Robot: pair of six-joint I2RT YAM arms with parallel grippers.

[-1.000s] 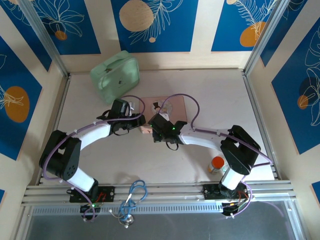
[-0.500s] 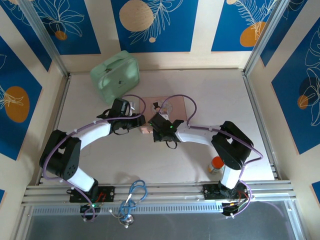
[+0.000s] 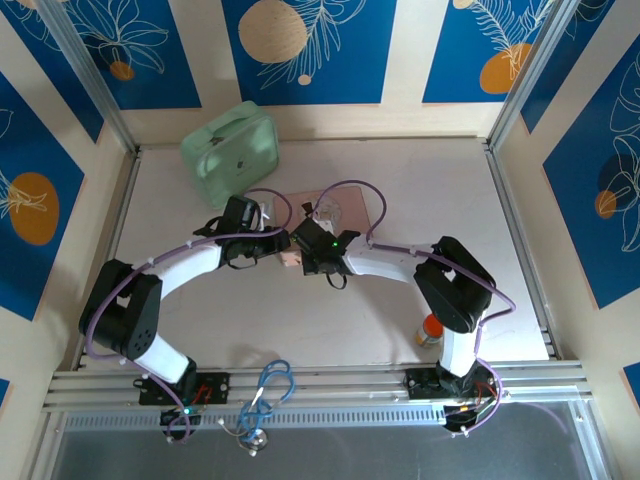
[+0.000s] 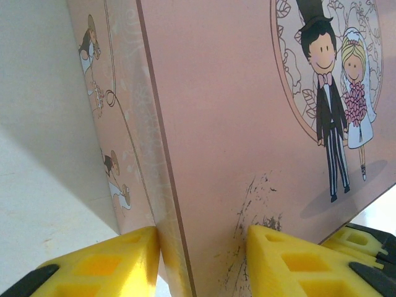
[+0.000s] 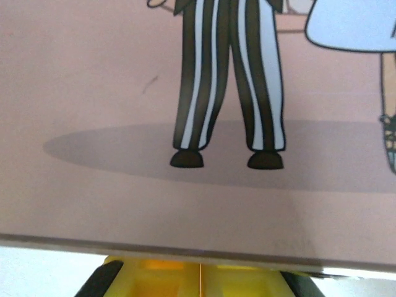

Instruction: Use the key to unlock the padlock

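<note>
Padlock is too small to pick out from above, so you can't tell where it sits vs. either gripper.

Your left gripper (image 4: 203,250) is clamped on the pink tin (image 3: 352,216) at its near-left corner: one yellow finger (image 4: 105,266) on the side wall, the other on the lid w/ the bride-and-groom cartoon. Your right gripper (image 5: 200,278) has its fingers pressed together, just a thin seam between them, tucked right under the tin's edge below the groom's shoes. Can't tell whether anything is pinched in there.

From above, both wrists meet at that same corner, nearly touching, mid-bench (image 3: 420,190).

A purple cable loops over the tin's lid. A green case (image 3: 232,148) lies at the far-left corner, close behind the left gripper. An orange-capped bottle (image 3: 432,328) stands at the near-right edge, by the right arm's base.
</note>
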